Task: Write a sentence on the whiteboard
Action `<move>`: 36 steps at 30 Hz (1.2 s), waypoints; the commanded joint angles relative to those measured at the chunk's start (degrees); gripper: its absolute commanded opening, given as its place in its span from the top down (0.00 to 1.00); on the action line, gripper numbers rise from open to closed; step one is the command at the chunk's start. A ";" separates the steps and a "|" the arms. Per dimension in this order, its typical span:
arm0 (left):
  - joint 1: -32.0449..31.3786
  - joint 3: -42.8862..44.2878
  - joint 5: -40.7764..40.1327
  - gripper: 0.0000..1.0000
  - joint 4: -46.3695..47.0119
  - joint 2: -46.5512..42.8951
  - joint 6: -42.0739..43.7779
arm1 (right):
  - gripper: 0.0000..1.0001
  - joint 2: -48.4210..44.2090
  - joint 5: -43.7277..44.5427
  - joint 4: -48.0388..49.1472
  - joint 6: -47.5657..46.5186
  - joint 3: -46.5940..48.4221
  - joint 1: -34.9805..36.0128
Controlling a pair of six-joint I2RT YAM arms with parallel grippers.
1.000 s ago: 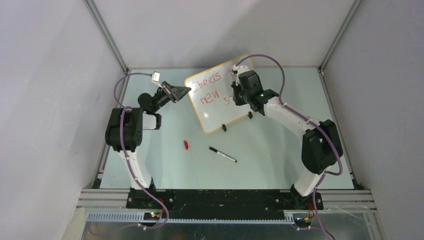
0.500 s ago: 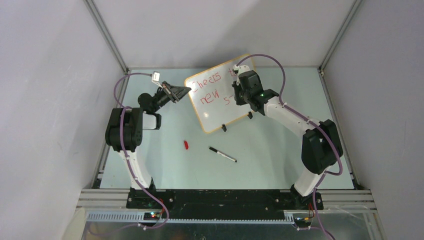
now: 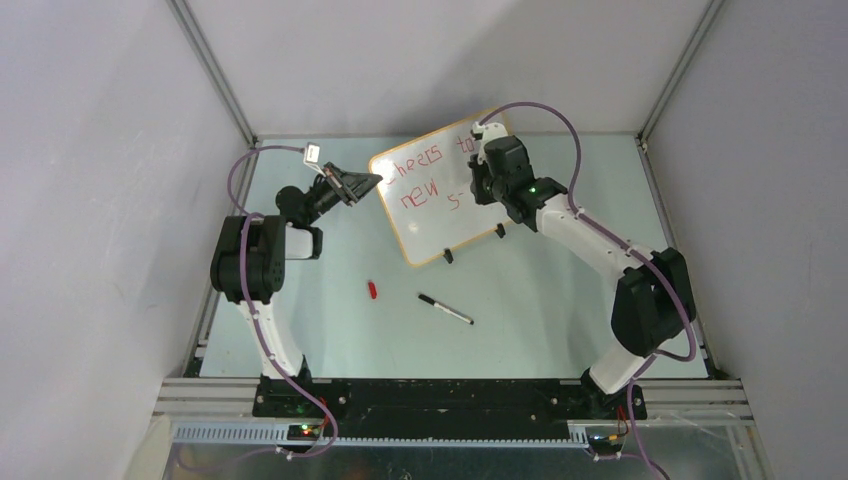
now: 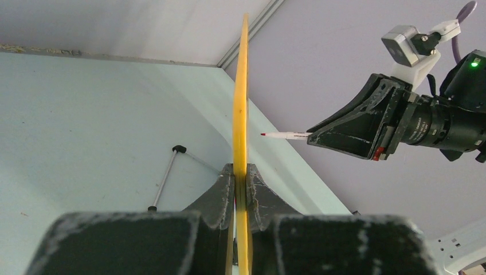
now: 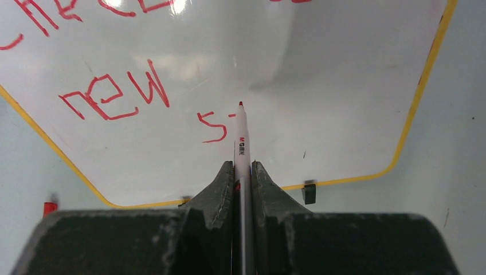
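Observation:
The whiteboard (image 3: pixel 440 225) stands tilted at the back of the table, edge-on in the left wrist view (image 4: pixel 240 86). Its red letters (image 3: pixel 425 180) read "Cheers to" and below "new s" with a short stroke after it (image 5: pixel 212 127). My left gripper (image 3: pixel 375 181) is shut on the board's left rim (image 4: pixel 240 177). My right gripper (image 3: pixel 478 185) is shut on a white red-tipped marker (image 5: pixel 241 140). In the left wrist view the marker tip (image 4: pixel 263 134) is a small gap off the board face; in the right wrist view it is just right of the "s".
A black-capped marker (image 3: pixel 445 308) and a red cap (image 3: pixel 372 290) lie on the table in front of the board. The board's two black clip feet (image 3: pixel 448 256) (image 3: pixel 501 230) rest on the table. Walls and frame posts close in the back corners.
My right gripper has risen a little with the marker, uncovering the word "to". The left gripper and the board have not moved.

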 commanded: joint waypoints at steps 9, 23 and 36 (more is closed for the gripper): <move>-0.37 -0.66 0.83 0.98 1.43 -1.09 1.84 | 1.00 -0.04 -1.27 2.34 -0.69 1.56 0.37; -0.37 -0.46 0.84 0.98 1.31 -1.02 1.84 | 1.00 2.85 -1.34 1.96 -0.56 3.40 0.41; -0.37 -0.54 0.82 0.98 1.22 -1.11 2.02 | 1.00 4.34 -0.98 1.20 -0.48 3.80 0.53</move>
